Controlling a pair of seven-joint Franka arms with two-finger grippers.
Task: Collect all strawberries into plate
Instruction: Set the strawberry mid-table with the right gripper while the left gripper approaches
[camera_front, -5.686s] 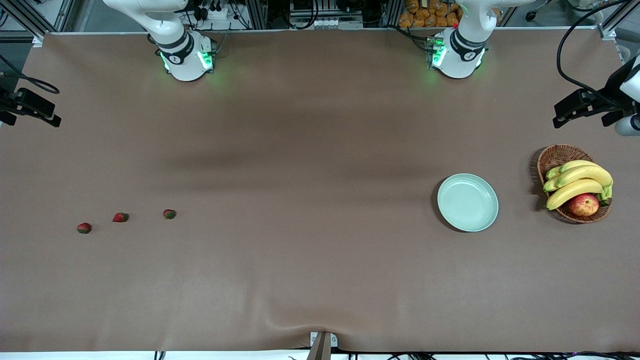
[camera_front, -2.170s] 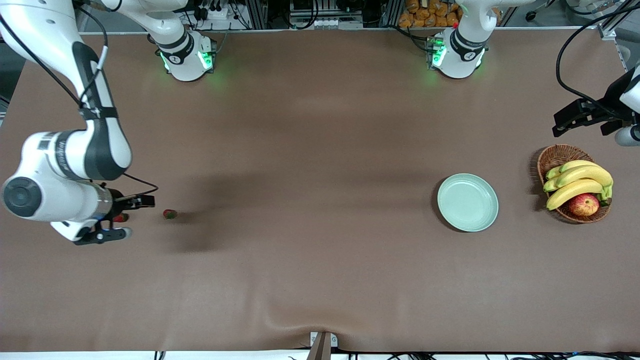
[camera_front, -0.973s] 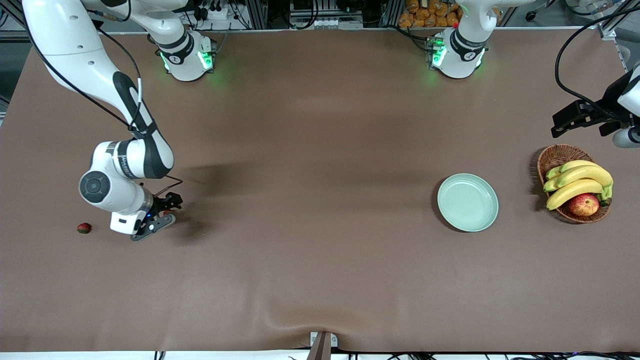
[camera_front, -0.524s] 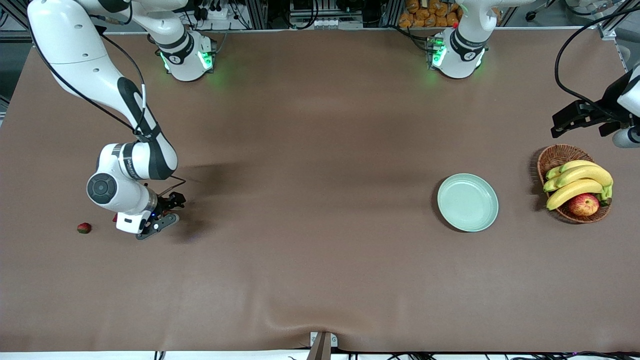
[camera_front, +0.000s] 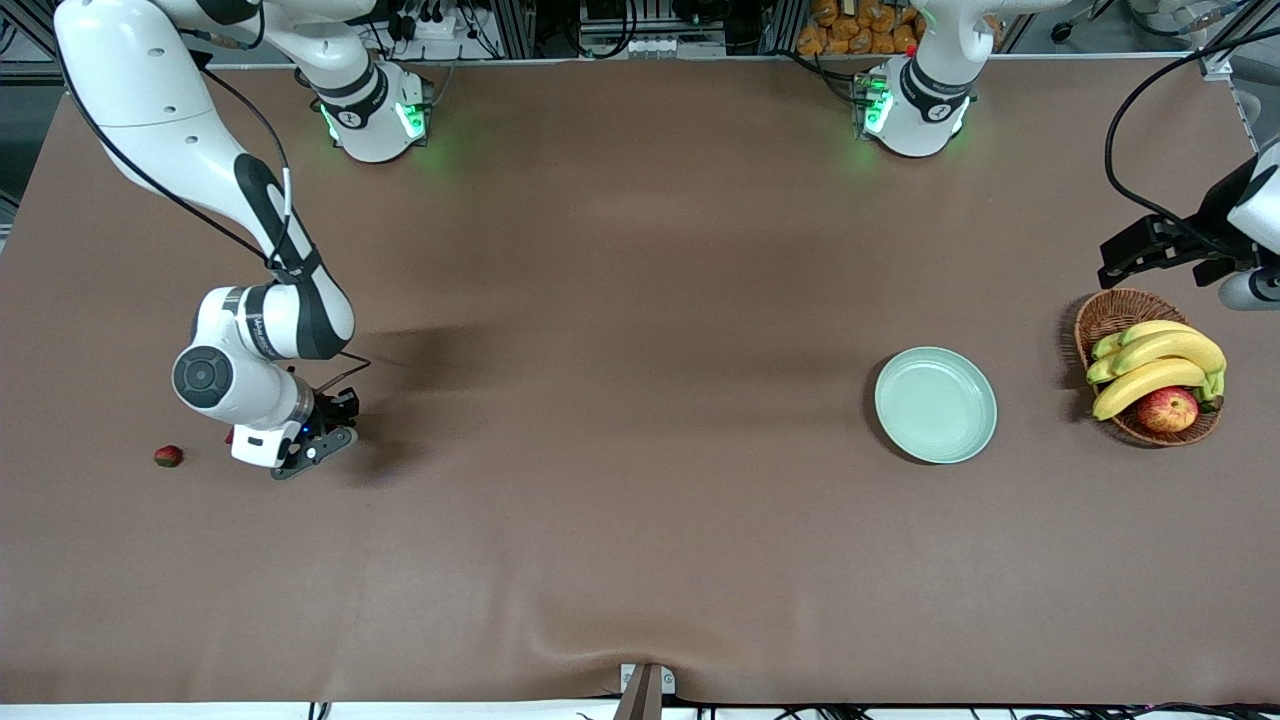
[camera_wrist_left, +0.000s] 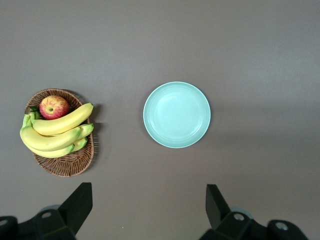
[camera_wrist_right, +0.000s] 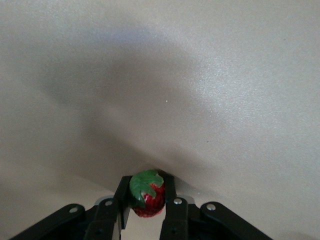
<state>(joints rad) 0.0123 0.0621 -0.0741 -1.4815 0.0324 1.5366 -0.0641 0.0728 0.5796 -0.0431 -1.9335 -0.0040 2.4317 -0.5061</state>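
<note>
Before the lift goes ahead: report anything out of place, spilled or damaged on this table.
Nothing stands out. The right gripper is shut on a strawberry at the right arm's end. The plate lies flat and bare; the basket holds its fruit. The left gripper waits open, high above the plate and basket.

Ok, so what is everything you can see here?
strawberries: three, red with green caps, at the right arm's end of the table; one lies alone, one peeks out beside the right wrist, one is between the right gripper's fingers
plate: one, mint green, nothing on it
basket: one, brown wicker, beside the plate
bananas: one bunch, yellow, in the basket
apple: one, red-yellow, in the basket
table: one, brown
right gripper: shut on a strawberry
left gripper: open, waiting high up by the basket
</note>
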